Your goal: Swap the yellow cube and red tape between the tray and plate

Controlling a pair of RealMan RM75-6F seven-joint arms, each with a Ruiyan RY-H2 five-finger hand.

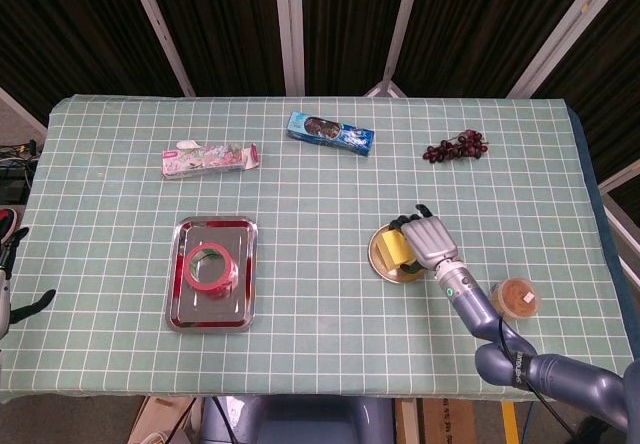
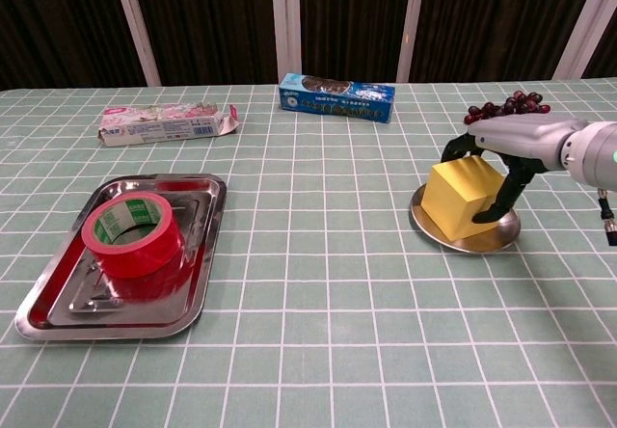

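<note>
The yellow cube (image 2: 465,195) stands on the round metal plate (image 2: 461,241) at the right, also seen from the head view as cube (image 1: 392,249) on plate (image 1: 384,267). My right hand (image 2: 509,143) wraps over it from the right, fingers curled over the far top edge and the thumb against its right face; the cube still rests on the plate. From above, that right hand (image 1: 428,241) covers the cube's right half. The red tape (image 2: 133,235) lies in the steel tray (image 2: 198,254) at the left. My left hand (image 1: 12,274) shows at the left edge, fingers apart, holding nothing.
A pink box (image 1: 210,158) and a blue box (image 1: 331,134) lie at the back of the table. Dark grapes (image 1: 455,148) sit at the back right. A small cup with brown contents (image 1: 516,296) stands right of my right forearm.
</note>
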